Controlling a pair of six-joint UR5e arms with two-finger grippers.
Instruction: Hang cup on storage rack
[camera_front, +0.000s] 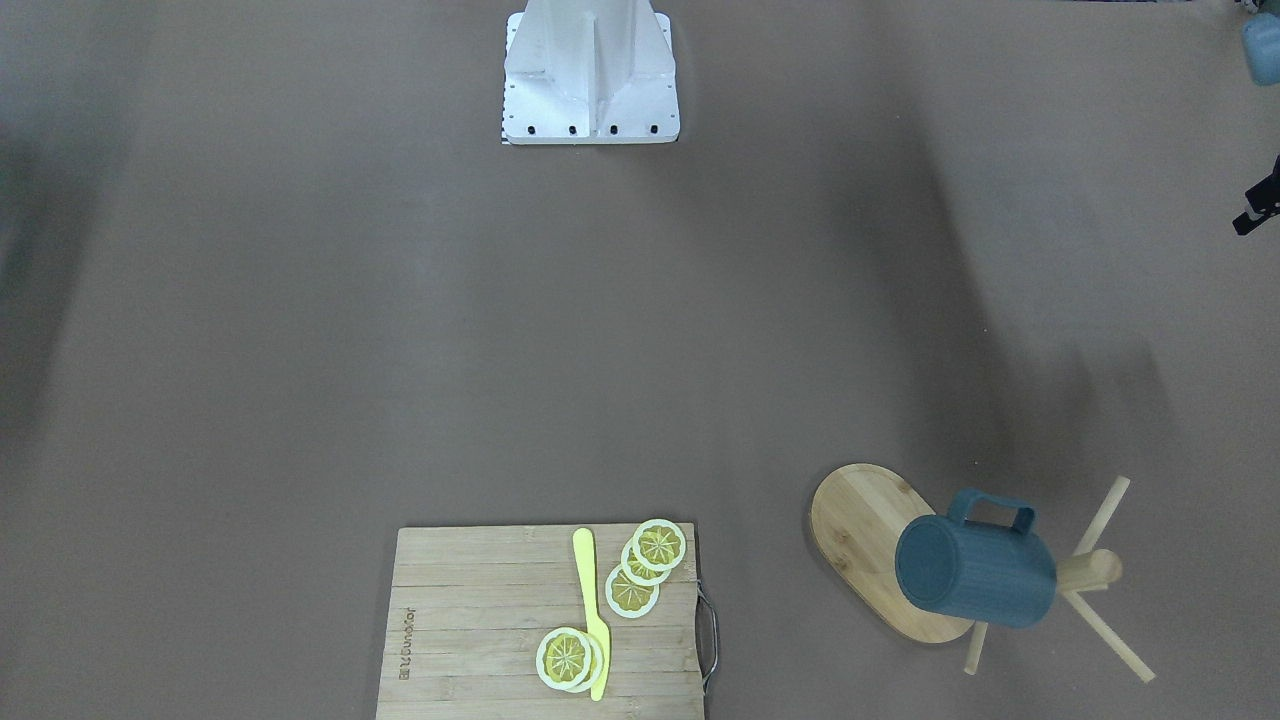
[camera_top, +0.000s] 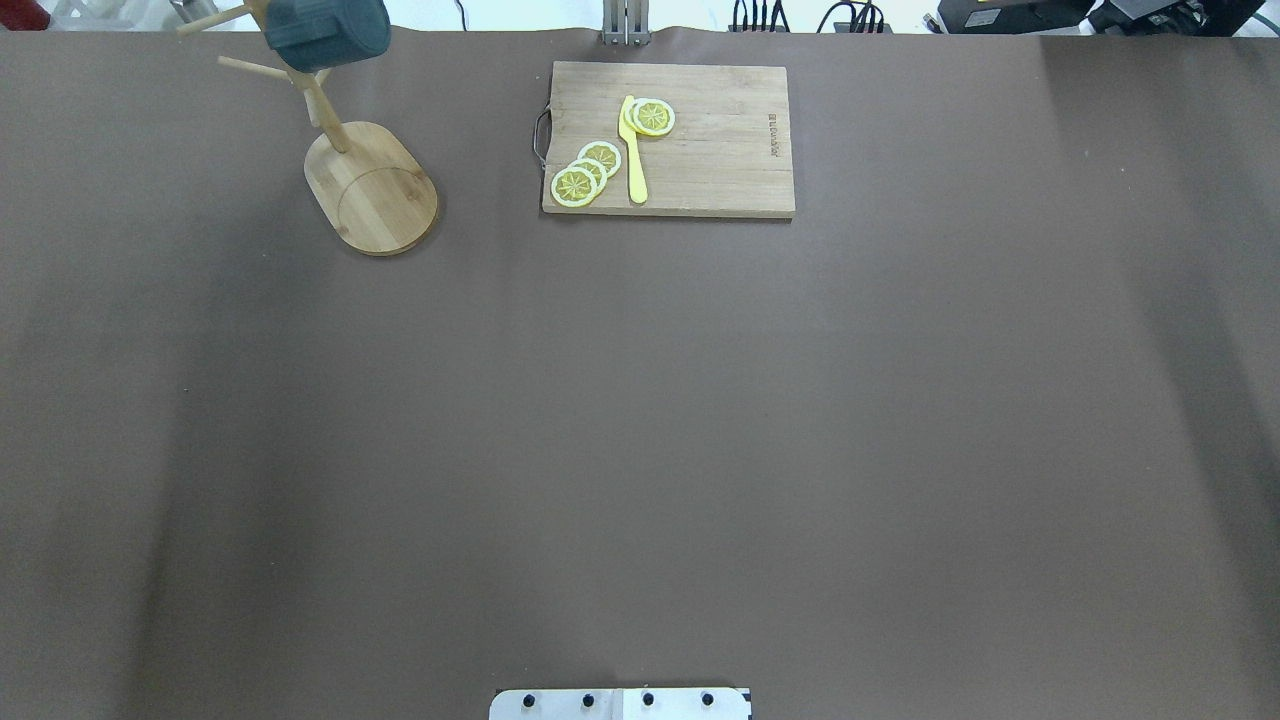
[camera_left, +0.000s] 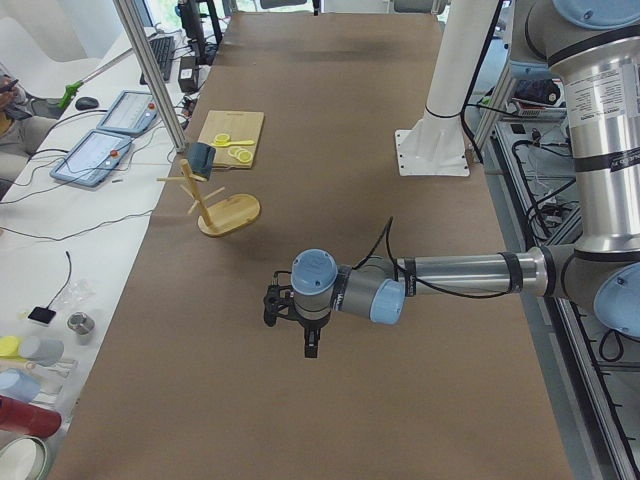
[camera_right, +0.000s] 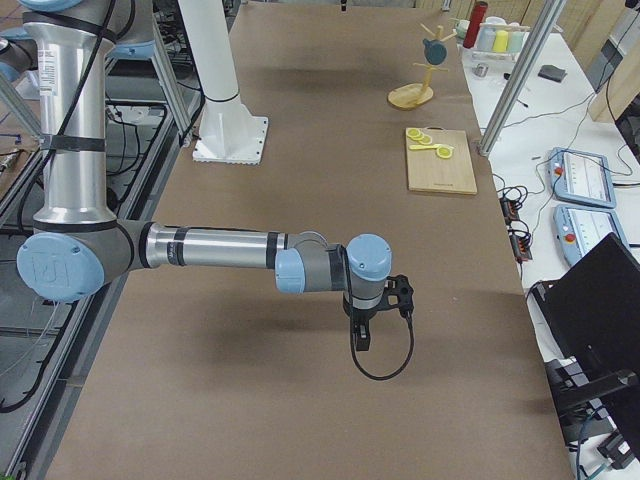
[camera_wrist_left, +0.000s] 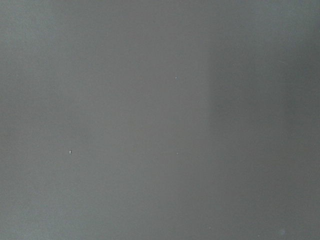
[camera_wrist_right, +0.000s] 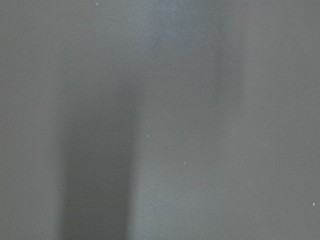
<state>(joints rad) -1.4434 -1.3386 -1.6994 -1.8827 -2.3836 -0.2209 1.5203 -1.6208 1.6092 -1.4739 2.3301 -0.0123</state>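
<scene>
The dark blue-grey cup (camera_front: 985, 575) hangs with its mouth over a peg of the bamboo storage rack (camera_front: 860, 520), bottom facing the front camera. Cup (camera_top: 325, 30) and rack (camera_top: 375, 190) stand at the table's far left in the overhead view. The left gripper (camera_left: 310, 342) shows in the left side view, pointing down over bare table, well away from the rack (camera_left: 230, 213). The right gripper (camera_right: 360, 340) hangs over bare table at the other end, far from the rack (camera_right: 412, 96). I cannot tell whether either is open. Both wrist views show only table.
A bamboo cutting board (camera_top: 720, 150) with lemon slices (camera_top: 585, 175) and a yellow knife (camera_top: 633, 150) lies at the far middle of the table. The white robot base (camera_front: 590, 80) stands at the robot's edge. Operator desks with tablets (camera_left: 105, 150) flank the far side.
</scene>
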